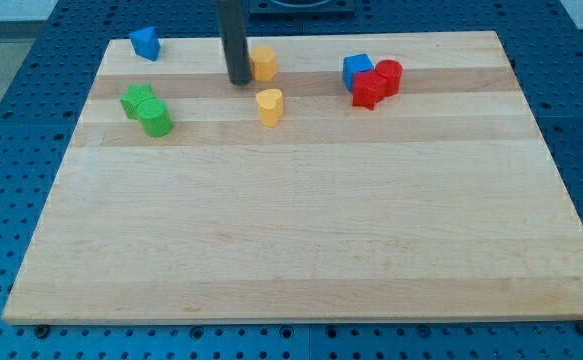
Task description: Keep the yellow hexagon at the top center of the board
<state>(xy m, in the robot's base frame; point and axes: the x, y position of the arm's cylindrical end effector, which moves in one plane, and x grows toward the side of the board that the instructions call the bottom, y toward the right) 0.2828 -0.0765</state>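
The yellow hexagon lies near the view's top centre of the wooden board. My tip rests on the board just to the left of the hexagon, touching or nearly touching its left side. A yellow heart-shaped block lies a short way below the hexagon, to the lower right of my tip.
A blue triangular block sits at the top left corner. A green star and a green cylinder lie together at the left. A blue cube, a red star and a red cylinder cluster at the top right.
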